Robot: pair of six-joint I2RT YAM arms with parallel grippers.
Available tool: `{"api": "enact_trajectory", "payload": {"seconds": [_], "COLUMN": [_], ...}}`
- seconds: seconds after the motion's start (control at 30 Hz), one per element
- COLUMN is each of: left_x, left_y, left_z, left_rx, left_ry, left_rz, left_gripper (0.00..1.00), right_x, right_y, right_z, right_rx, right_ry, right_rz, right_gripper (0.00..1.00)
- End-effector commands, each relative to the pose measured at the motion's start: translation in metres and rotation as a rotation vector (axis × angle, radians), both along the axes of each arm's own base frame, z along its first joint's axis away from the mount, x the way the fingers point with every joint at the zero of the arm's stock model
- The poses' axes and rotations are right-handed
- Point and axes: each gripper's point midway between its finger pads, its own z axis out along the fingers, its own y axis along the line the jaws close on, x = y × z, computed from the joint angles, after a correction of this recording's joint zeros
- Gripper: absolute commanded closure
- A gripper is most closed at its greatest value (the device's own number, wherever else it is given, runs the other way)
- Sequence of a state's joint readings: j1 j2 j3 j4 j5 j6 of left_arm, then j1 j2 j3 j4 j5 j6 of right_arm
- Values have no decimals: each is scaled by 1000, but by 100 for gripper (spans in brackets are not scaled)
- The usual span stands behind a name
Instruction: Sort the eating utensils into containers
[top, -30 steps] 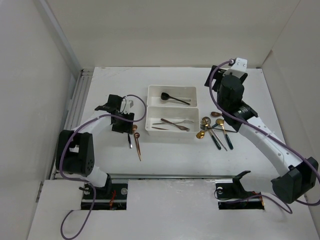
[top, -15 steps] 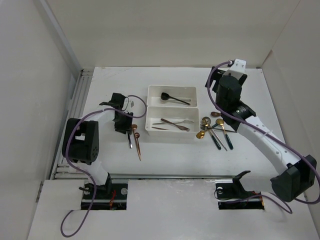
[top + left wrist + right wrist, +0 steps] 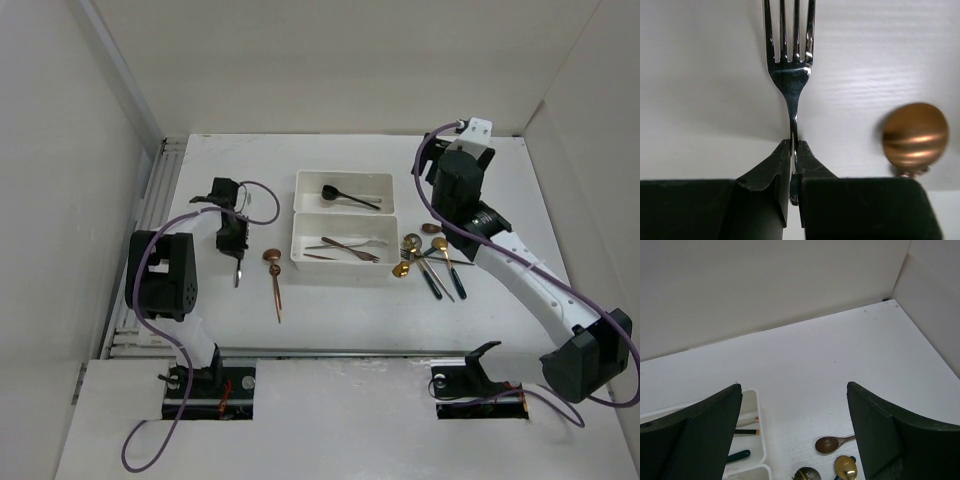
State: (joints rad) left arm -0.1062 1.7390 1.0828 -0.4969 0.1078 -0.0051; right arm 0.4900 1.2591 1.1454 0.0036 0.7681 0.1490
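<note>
My left gripper [image 3: 233, 246] is shut on the neck of a silver fork [image 3: 237, 272], left of the containers. In the left wrist view the fork [image 3: 790, 75] sticks out from between the shut gripper [image 3: 794, 147], tines away from me. A copper spoon [image 3: 273, 280] lies just right of it, its bowl [image 3: 915, 132] blurred. Two white containers, the far one [image 3: 306, 182] and the near one [image 3: 303, 252], hold a few utensils. More utensils [image 3: 430, 258] lie right of them. My right gripper [image 3: 793, 386] hangs open and empty above that pile.
The right wrist view shows a container's corner [image 3: 759, 412] with dark handles inside, a brown spoon [image 3: 829, 444] and a gold spoon [image 3: 845, 467] below. White walls enclose the table; a metal rail [image 3: 150, 210] runs along its left edge.
My left gripper has closed on the silver fork and carried it left, away from the copper spoon. The right arm has stayed still.
</note>
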Motion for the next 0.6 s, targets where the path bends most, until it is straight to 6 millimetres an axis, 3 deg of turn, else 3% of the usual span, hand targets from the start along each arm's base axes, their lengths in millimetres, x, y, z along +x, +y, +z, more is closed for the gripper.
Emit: {"api": "enact_trajectory", "payload": {"seconds": [0.0, 0.07, 0.17, 0.27, 0.3, 0.37, 0.4, 0.43, 0.57], "left_x": [42, 76, 103, 108, 101, 91, 82, 65, 38], "left_y": [42, 44, 29, -24, -59, -95, -112, -143, -194], "left_z": [35, 80, 134, 177, 187, 197, 191, 186, 166], "left_rx": [221, 249, 293, 284, 259, 248, 248, 241, 178], "left_ry": [-165, -326, -482, -614, -655, -701, -695, -710, -696], "left_rz": [-32, -58, -174, -357, -445, -557, -625, -753, -958], "left_gripper": [100, 100, 100, 100, 100, 100, 100, 100, 100], "right_x": [3, 6, 12, 15, 16, 18, 19, 17, 15], "right_y": [-6, -7, -8, -13, -12, -14, -16, -14, -22], "right_z": [23, 24, 20, 22, 22, 20, 15, 14, 11], "right_rx": [16, 16, 12, 25, 37, 48, 52, 56, 56], "right_ry": [-50, -50, -39, -49, -53, -56, -49, -52, -50], "right_rz": [-26, -27, -27, -30, -31, -24, -25, -8, -11], "right_gripper": [10, 10, 10, 10, 10, 10, 10, 10, 10]}}
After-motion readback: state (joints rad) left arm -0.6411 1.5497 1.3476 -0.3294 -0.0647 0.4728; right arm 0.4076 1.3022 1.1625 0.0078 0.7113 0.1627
